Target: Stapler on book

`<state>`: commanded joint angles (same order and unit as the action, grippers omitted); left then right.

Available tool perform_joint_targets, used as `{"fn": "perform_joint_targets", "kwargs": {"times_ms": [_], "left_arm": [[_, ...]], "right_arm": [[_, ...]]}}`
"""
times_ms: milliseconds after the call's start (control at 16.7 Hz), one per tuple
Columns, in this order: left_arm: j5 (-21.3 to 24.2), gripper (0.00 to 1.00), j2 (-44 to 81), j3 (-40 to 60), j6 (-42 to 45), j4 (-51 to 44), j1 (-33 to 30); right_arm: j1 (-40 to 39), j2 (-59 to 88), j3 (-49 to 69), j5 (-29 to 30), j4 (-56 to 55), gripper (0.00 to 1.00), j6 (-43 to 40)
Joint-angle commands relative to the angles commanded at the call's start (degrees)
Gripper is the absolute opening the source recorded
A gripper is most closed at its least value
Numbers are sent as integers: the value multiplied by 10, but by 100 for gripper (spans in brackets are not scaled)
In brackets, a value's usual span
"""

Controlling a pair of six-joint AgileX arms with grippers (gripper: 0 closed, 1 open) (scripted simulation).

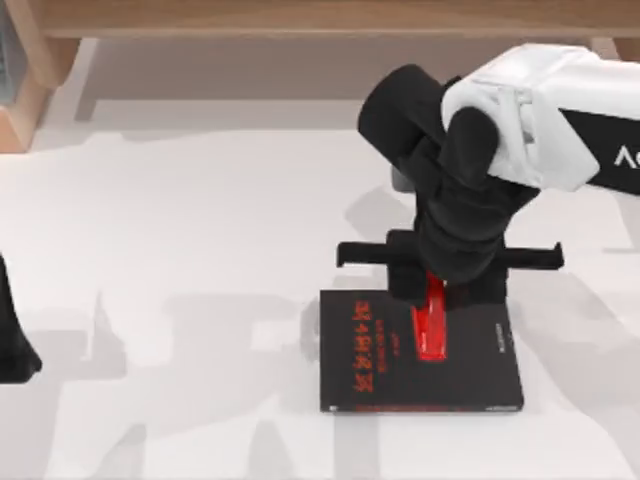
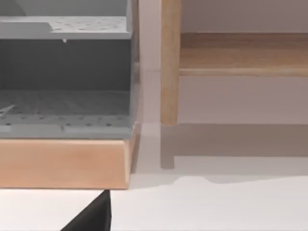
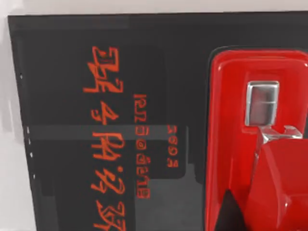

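The black book [image 1: 375, 375] with red lettering lies flat on the white table, right of the middle; its cover [image 3: 72, 144] is close up in the right wrist view. The bright red stapler [image 1: 432, 330] rests lengthwise on the book's right half, its metal plate and red body [image 3: 236, 134] close up in the right wrist view. My right gripper [image 1: 437, 292] hangs straight above the stapler's far end, fingers hugging both sides, one dark fingertip [image 3: 231, 214] against the red body. My left gripper [image 1: 12, 345] is parked at the table's left edge.
A wooden shelf [image 1: 300, 15] runs along the back. At the far left corner stands a wooden-based holder [image 2: 62, 161] with grey perforated trays [image 2: 62, 103] and a wooden post [image 2: 169, 62] beside it. White tabletop stretches left of the book.
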<state>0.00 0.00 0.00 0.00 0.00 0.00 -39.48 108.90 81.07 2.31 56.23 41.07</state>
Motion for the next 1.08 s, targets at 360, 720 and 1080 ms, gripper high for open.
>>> {"fn": "perform_joint_targets", "kwargs": {"times_ms": [360, 720, 1080], "left_arm": [[0, 100, 0, 0, 0, 0, 0], [0, 100, 0, 0, 0, 0, 0], [0, 100, 0, 0, 0, 0, 0]], "right_arm": [[-6, 0, -2, -1, -2, 0, 4], [-7, 22, -34, 0, -54, 0, 3], [-7, 26, -40, 0, -64, 8, 3]]}}
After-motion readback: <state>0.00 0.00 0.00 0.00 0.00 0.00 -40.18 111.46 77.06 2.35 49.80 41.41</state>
